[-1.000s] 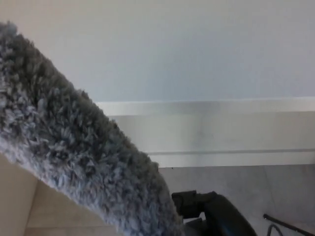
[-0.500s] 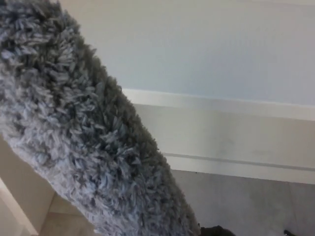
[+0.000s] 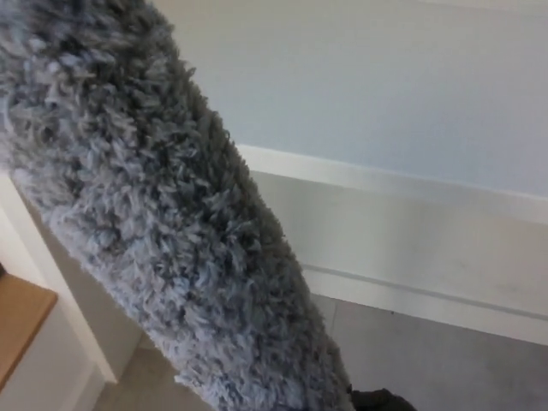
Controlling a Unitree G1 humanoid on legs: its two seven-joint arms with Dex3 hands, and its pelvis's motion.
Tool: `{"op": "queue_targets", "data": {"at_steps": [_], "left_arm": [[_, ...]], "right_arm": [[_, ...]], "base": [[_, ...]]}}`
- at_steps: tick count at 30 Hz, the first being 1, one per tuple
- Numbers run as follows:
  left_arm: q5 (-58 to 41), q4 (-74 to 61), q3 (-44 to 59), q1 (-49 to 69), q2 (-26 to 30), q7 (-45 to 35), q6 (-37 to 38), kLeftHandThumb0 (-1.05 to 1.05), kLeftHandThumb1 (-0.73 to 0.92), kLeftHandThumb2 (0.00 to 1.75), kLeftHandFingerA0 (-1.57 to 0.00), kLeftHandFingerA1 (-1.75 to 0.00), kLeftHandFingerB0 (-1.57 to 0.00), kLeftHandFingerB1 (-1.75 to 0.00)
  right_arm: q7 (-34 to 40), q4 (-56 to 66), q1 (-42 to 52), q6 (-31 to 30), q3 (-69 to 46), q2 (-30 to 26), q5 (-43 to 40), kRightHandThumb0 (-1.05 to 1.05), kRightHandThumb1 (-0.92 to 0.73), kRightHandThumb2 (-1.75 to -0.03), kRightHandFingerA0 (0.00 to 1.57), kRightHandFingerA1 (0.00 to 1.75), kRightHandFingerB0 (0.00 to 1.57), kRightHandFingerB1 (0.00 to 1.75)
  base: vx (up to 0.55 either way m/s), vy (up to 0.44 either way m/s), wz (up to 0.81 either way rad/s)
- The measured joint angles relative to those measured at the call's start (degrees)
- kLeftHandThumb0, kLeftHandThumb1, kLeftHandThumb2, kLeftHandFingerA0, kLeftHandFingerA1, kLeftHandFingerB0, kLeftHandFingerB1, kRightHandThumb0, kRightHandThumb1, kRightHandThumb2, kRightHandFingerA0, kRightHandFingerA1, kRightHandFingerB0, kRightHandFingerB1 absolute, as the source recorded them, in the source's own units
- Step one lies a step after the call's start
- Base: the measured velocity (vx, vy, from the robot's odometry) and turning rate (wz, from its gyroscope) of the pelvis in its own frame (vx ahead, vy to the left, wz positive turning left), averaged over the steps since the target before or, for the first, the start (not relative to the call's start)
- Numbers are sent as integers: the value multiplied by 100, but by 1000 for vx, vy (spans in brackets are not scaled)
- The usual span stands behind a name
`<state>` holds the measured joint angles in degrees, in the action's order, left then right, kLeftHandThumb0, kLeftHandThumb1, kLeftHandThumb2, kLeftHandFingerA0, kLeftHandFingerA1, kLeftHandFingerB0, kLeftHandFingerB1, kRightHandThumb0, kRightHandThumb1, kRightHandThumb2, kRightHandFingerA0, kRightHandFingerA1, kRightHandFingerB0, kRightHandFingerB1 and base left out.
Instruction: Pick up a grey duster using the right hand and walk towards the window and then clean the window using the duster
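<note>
Head view: we see the grey duster point(image 3: 154, 214) filling the left half, slanting from upper left down to bottom centre, close to the lens. Behind it, pale wall point(image 3: 368, 86), white skirting point(image 3: 411, 248), grey floor point(image 3: 445, 360). A dark scrap of robot hand point(image 3: 381, 400) shows at the bottom edge; we cannot tell its grip.

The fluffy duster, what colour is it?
Grey, a shaggy mix of lighter and darker strands; the duster fills the left half of the head view.
</note>
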<state>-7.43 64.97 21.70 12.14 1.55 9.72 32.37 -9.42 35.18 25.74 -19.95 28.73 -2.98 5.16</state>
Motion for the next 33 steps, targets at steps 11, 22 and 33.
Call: {"op": "queue_targets", "data": {"at_steps": [11,22,33], "left_arm": [[-13,-214,-38,-12,-92,-39,0,-7,55,101,-107,-132,-94,-111],[32,-152,-127,-6,43,34,-18,-6,54,106,-105,-132,-93,-114],[43,-206,-198,-79,56,37,-28,-9,58,95,-107,-127,-93,-110]], "right_arm": [[224,-533,-308,46,22,41,135,-20,-38,-138,112,175,96,168],[332,-867,-756,100,78,252,252,-24,-40,-132,114,175,98,168],[414,-1150,-1104,172,190,214,473,-25,-42,-128,107,175,94,164]], "base": [[-27,46,41],[-1,114,44],[-11,-71,43]]}}
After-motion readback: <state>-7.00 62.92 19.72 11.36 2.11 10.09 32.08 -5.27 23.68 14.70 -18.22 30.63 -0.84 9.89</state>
